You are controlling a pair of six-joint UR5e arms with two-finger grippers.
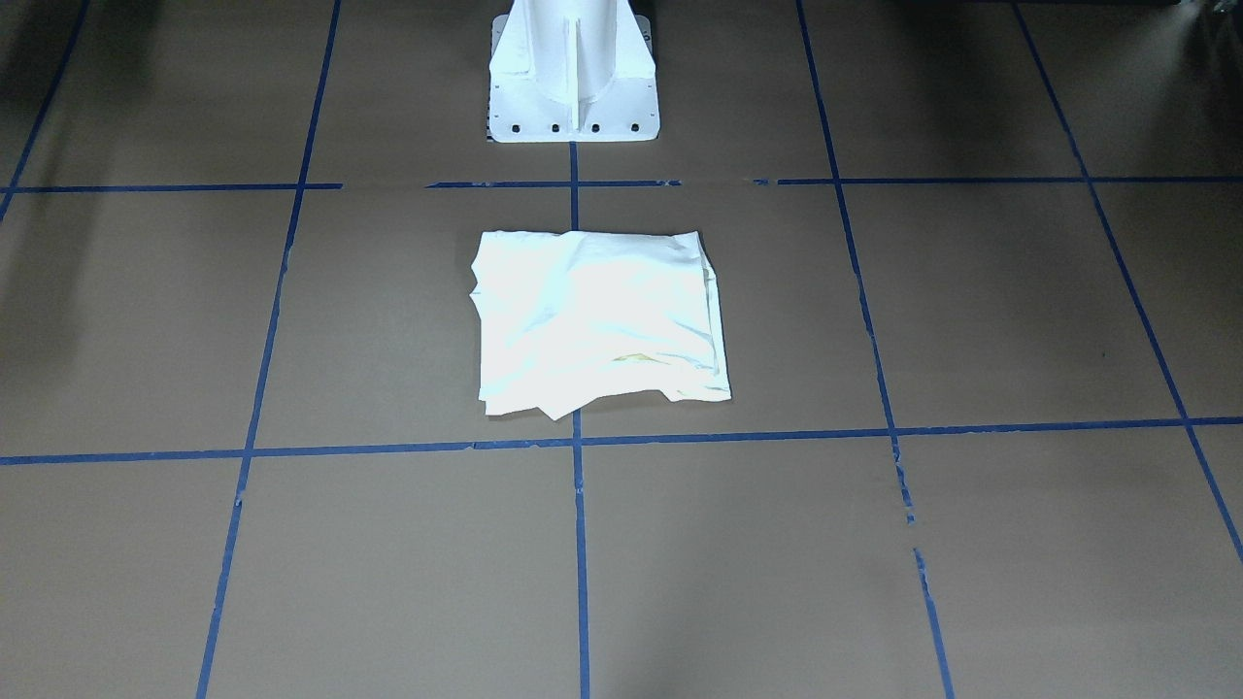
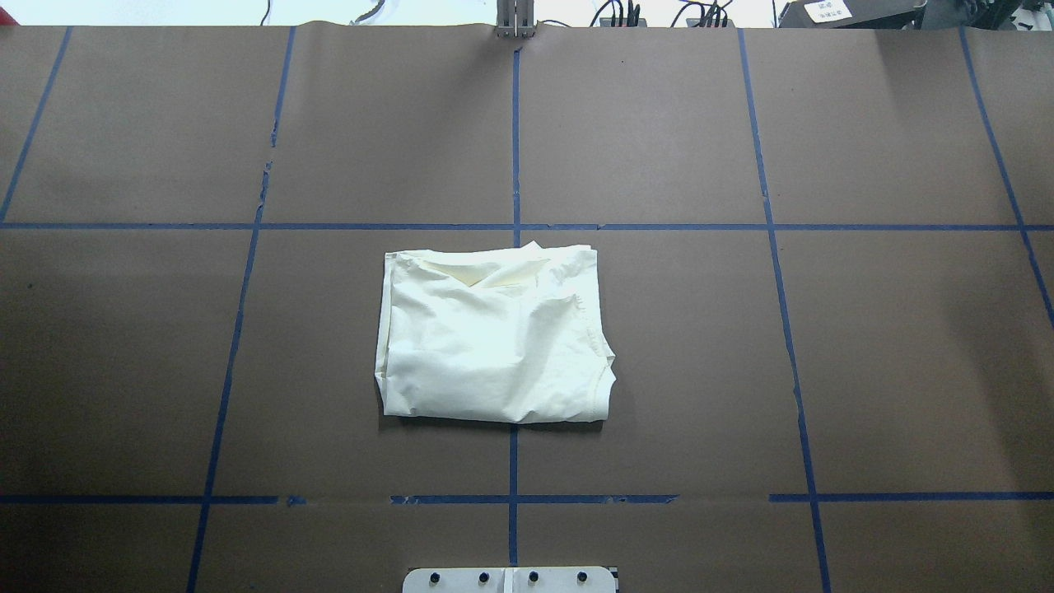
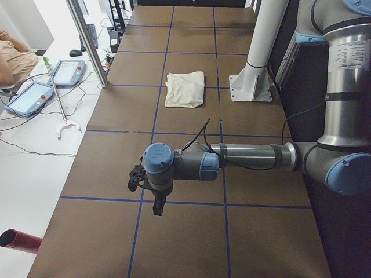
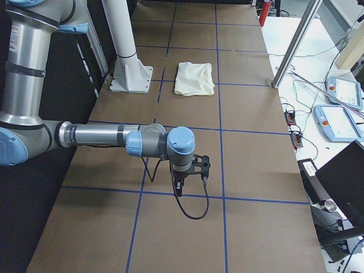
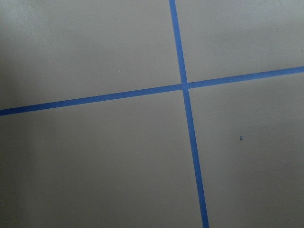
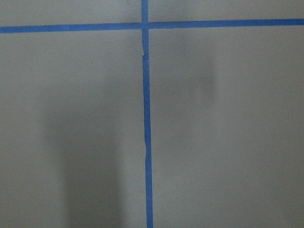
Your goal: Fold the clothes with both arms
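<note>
1. Shirt lies folded in a rough rectangle mid-surface, near the pedestal base.
2. Left end effector and right end effector hover at opposite ends, well apart from the shirt. Cannot tell whether either is open or closed.
3. Risk: the uneven far-edge layers look loose and could slump open. Any re-grip may drag the folds apart.

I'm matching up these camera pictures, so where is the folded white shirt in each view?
Exterior front-facing: shirt at centre, below the white pedestal base.
Overhead exterior: shirt at centre, above the base.
Exterior left: shirt upper middle, left of the base.
Exterior right: shirt upper middle, right of the base.
Left wrist-mounted: not in it.
Right wrist-mounted: not in it.
Shared landmark: the white pedestal base.
</note>
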